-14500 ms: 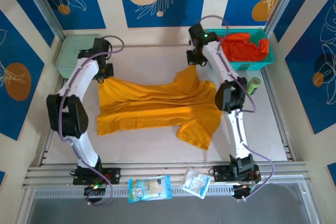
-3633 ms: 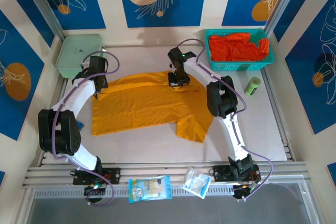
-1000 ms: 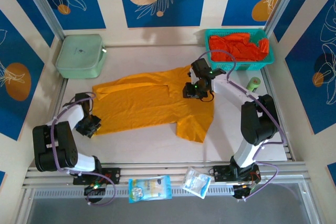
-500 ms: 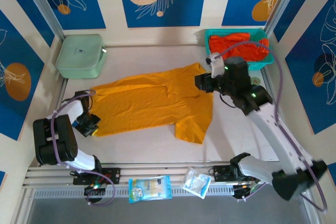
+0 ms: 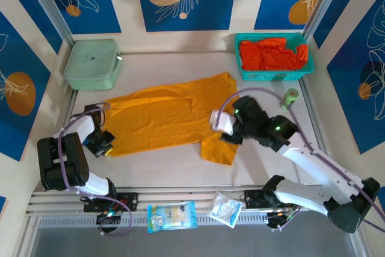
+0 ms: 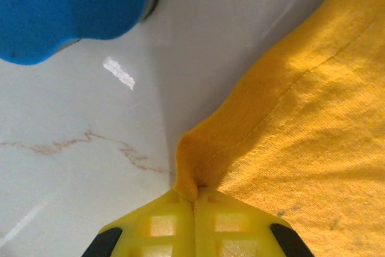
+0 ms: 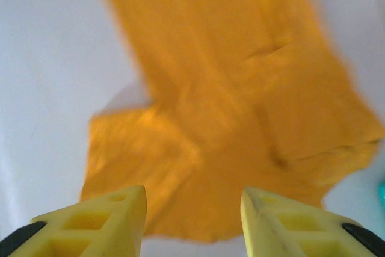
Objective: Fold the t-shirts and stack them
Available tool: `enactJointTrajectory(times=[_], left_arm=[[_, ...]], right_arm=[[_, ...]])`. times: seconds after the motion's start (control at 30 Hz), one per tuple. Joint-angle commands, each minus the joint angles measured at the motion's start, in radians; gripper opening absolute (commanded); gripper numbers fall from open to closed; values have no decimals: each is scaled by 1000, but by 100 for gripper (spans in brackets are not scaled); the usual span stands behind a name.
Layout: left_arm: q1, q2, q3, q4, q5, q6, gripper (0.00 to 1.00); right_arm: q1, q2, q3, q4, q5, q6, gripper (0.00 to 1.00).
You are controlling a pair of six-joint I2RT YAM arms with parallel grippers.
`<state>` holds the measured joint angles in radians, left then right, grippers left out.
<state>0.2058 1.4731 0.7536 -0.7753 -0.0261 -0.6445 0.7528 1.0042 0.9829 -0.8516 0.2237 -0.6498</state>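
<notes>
Pinching left gripper (image 6: 194,201): I clamp the corner of the mustard-yellow t-shirt (image 6: 313,130).
Right gripper (image 7: 192,209): my jaws partly open, hovering above that shirt.

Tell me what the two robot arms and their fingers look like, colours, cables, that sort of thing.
The left arm and the right arm are both built of white tubular links joined by bulky black joints, with a thin purple-grey cable looping along each. The fingers are bright yellow plastic moulded with square recesses and black at the base. The right arm's pair looks the same.
</notes>
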Motion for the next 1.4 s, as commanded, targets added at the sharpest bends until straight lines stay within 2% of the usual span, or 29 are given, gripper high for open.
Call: enactJointTrajectory(times=[0.0, 0.33, 0.47, 0.67, 0.87, 1.1, 1.37], left_arm=[[-5, -23, -22, 267, 186, 21, 0], [-6, -114, -68, 299, 237, -14, 0], [-6, -140, -66, 293, 238, -9, 0], [-6, -177, -66, 280, 233, 2, 0], [-6, -206, -68, 262, 218, 9, 0], [-6, -239, -65, 231, 215, 12, 0], [-5, -282, -78, 165, 220, 15, 0]], right_arm=[[33, 23, -98, -125, 78, -198, 46], [128, 218, -304, 45, 29, -159, 52], [135, 298, -285, 66, 34, -101, 52], [135, 413, -261, 118, 124, -41, 50], [138, 486, -239, 134, 166, -3, 35], [138, 444, -206, 45, 196, -36, 0], [160, 263, -214, -93, 215, -83, 0]])
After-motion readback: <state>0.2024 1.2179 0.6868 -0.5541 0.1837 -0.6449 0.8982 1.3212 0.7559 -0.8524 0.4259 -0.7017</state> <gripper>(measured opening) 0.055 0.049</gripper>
